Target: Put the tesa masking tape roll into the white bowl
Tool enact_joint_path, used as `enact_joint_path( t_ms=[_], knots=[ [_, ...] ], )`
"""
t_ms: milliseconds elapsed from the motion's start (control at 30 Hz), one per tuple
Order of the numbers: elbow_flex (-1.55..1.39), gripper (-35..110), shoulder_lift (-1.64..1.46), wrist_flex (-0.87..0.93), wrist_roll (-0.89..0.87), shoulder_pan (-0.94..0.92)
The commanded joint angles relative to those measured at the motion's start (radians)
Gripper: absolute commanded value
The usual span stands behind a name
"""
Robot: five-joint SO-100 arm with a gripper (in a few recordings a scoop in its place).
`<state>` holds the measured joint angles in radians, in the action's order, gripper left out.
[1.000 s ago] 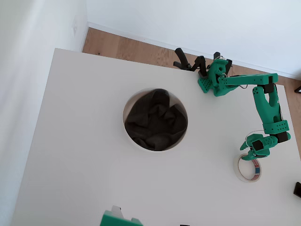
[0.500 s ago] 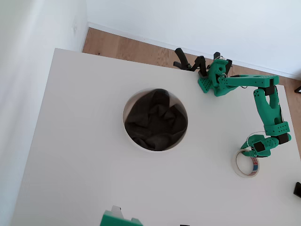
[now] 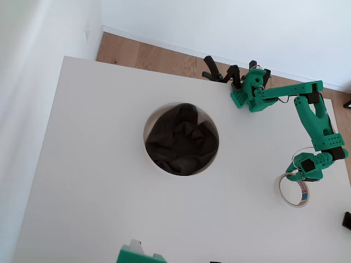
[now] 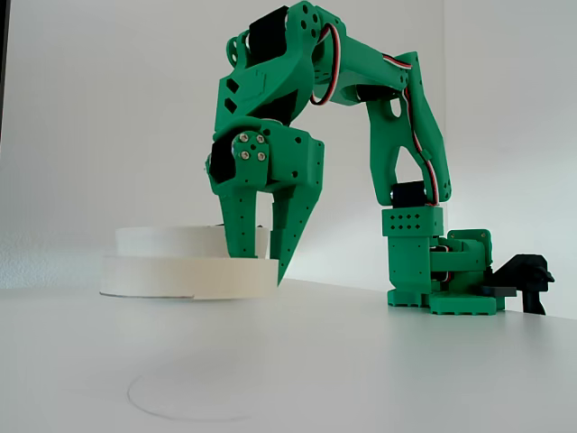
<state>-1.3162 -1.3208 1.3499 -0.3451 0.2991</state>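
Observation:
The tesa masking tape roll (image 3: 285,185) is a cream ring at the right side of the white table in the overhead view. My green gripper (image 3: 298,175) is at its upper rim. In the fixed view the tape roll (image 4: 180,277) hangs level a little above the table, with a faint curved line on the table in front of it. There my gripper (image 4: 261,263) is shut on its right wall, one finger inside the ring and one outside. The white bowl (image 3: 146,143), lined with dark cloth, sits mid-table, well to the left of the tape. In the fixed view the bowl (image 4: 162,241) stands behind the tape.
The arm's green base (image 3: 248,94) is clamped at the table's far edge with black clamps (image 3: 219,72) beside it. The table's right edge runs close to the tape. A small black object (image 3: 347,219) lies at the right border.
The gripper and the tape roll have shifted together a little to the right and up in the overhead view; the arm's elbow swung right. The bowl has not moved.

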Motion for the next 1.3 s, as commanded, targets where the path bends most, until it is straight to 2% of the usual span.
enact_joint_path(
  t_ms=[0, 300, 633, 833, 967, 1100, 1267],
  knots=[
    [0.153, -8, -0.195, 0.112, 0.035, -0.077],
    [0.256, -8, -0.362, 0.249, 0.155, -0.377],
    [0.279, -8, -0.463, 0.298, 0.342, -0.89],
    [0.273, -8, -0.433, 0.225, 0.403, -1.184],
    [0.247, -8, -0.379, 0.181, 0.434, -1.313],
    [0.094, -8, -0.377, 0.037, 0.472, -1.39],
    [-0.006, -8, -0.322, -0.1, 0.471, -1.373]
  ],
)
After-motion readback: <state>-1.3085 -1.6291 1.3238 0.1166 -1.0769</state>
